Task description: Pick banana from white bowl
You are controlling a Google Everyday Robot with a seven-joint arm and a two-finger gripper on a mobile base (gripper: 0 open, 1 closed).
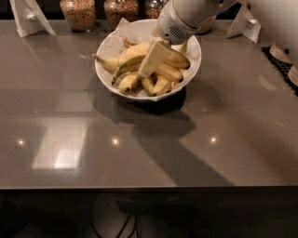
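Observation:
The white bowl [103,69] stands at the back middle of the grey table, lined with crumpled white paper and filled with several yellow bananas [132,52]. My gripper [149,65] comes in from the upper right on a white arm [186,18] and reaches down into the bowl. Its cream tip lies against the top bananas at the bowl's centre. The bananas under the gripper are partly hidden by it.
Four glass jars [78,13] of grains stand behind the bowl at the table's back edge. Folded white paper stands at the back left [28,16] and back right [247,23]. White objects [284,46] sit at the right edge. The table's front edge [139,186] is near.

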